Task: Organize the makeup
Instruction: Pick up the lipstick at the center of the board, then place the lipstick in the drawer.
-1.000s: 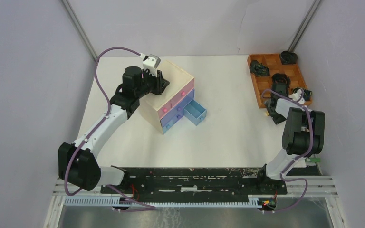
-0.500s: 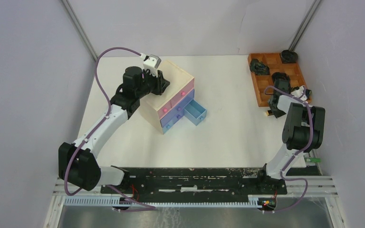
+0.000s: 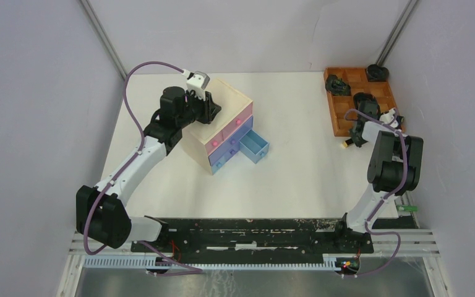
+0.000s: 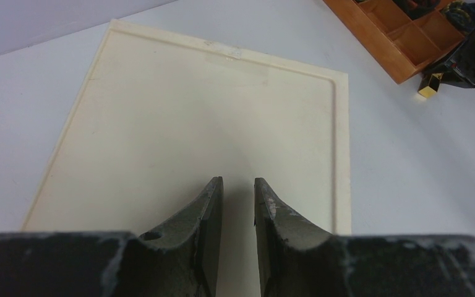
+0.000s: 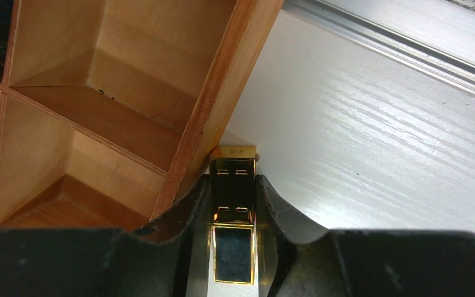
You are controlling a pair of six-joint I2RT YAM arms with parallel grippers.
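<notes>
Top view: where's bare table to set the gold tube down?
Widest bare stretch: table between the open blue drawer and the wooden tray. Also the strip from the chest to the base rail. Crowded: tray's near corner, where the right pincer grips the gold tube.

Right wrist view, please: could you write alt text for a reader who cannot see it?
Two dark fingers grip a gold tube with a dark panel, on the white table beside the outer wall of an orange-brown wooden tray. The nearest tray compartments are empty.
</notes>
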